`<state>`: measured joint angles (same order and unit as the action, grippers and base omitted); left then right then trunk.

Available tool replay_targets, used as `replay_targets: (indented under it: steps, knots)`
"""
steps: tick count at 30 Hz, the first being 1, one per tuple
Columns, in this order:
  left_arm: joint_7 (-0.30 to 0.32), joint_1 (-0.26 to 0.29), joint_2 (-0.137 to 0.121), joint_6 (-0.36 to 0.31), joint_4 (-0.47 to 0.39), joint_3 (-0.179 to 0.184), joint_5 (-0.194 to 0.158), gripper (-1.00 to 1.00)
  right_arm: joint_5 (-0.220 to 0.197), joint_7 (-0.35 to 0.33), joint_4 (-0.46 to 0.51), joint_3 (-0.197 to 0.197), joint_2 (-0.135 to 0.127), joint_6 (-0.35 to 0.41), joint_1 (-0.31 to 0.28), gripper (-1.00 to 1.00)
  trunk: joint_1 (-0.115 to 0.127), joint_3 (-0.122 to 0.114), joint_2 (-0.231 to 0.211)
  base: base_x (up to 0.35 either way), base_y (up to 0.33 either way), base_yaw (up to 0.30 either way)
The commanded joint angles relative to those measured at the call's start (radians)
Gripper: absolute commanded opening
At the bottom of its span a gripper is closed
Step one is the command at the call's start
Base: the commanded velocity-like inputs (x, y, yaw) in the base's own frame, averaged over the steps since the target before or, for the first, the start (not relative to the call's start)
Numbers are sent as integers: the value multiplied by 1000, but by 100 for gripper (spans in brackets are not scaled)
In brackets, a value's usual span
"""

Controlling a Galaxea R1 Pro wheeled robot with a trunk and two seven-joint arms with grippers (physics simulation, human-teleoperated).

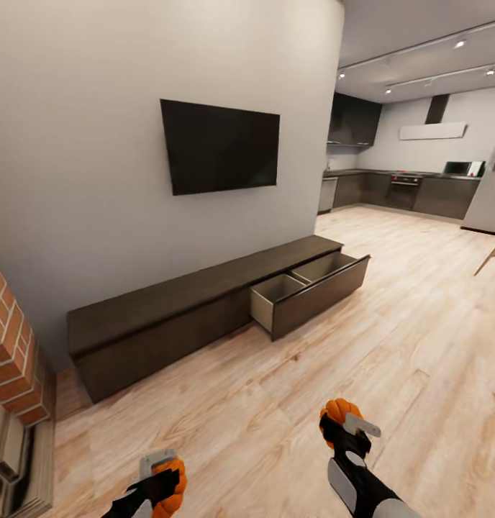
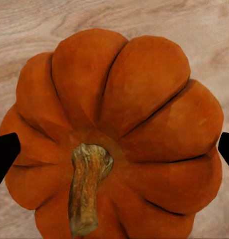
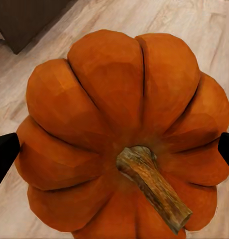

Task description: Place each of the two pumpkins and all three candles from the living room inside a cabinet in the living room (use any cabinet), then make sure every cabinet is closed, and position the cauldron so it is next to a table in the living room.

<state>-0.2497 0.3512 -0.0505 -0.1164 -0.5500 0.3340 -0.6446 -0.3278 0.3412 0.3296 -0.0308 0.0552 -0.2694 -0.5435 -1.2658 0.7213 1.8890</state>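
With each gripper, left point(image 1: 161, 471) and right point(image 1: 348, 424), clamped on a pumpkin point(image 2: 119, 134) point(image 3: 124, 134), the robot faces the cabinet point(image 1: 204, 302) across bare floor; carrying is underway, and next it likely must approach the open drawer point(image 1: 309, 288) and lower both in.

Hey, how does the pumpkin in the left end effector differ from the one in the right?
The left pumpkin sits low and near in the head view; the right pumpkin is held farther forward, toward the cabinet with its open drawer. Seen from the wrists, the left pumpkin's stem points nearly straight down the picture, while the right one's slants to the lower right. Both are orange, ribbed and gripped between end effector fingers.
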Motion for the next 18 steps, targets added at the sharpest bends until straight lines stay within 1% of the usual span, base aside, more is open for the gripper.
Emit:
replay_targets:
  steps: [1, 2, 3, 4, 5, 7, 8, 11, 12, 15, 16, 17, 18]
  knots:
    - [-14, 10, -3, -22, -28, 3, -10, -100, -12, 12, 8, 0, 4, 32, -16, -100, 0, 2, 0, 0, 0, -272]
    - [-15, 18, -4, -59, -69, -11, -10, -100, -13, 15, 33, 0, 8, 86, -29, -100, 0, 2, 0, 0, 0, -273]
    - [-15, 22, -4, -87, -92, -26, -11, -100, -14, 16, 54, -1, 10, 113, -34, -100, 0, 2, 0, 0, 0, -278]
    - [-15, 25, -2, -120, -116, -49, -8, -100, -14, 13, 79, -1, 25, 139, -39, -100, 0, 3, 0, 0, 0, -234]
    - [-15, 26, -1, -125, -119, -52, -8, -100, -14, 11, 82, 0, 32, 143, -40, -100, 0, 3, 0, 0, 0, -191]
    - [-14, 27, -1, -133, -127, -60, -10, -100, -12, -5, 88, 1, 60, 152, -41, -100, 0, 3, 0, 0, 0, -93]
    - [-15, 27, 0, -128, -128, -62, -10, -100, -11, -16, 86, 1, 66, 153, -40, -100, 0, 3, 0, 0, 0, -40]
    - [-14, 28, 0, -75, -111, -63, -11, -100, -9, -70, 67, 2, 70, 149, -38, -100, 0, 3, 0, 0, 0, -18]
    - [-11, 28, 5, 19, -58, -61, -9, -100, -9, -133, 47, 2, 60, 119, -37, -100, 0, 3, 0, 85, 0, -4]
    - [-8, 28, 11, 97, -20, -56, -8, -100, -11, -165, 37, 2, 39, 75, -36, -100, 0, 3, 0, 189, 0, -2]
    - [-8, 28, 12, 105, -16, -54, -8, -100, -11, -168, 36, 2, 36, 69, -36, -100, 0, 3, 0, 258, 0, -1]
    - [-8, 28, 14, 129, 3, -28, -9, -100, -10, -178, 21, 2, 27, 50, -36, -100, 0, 3, 0, 301, 0, 0]
    - [-8, 28, 15, 133, 14, -17, -9, -100, -10, -180, 6, 2, 24, 45, -36, -100, 0, 3, 0, 308, 0, 0]
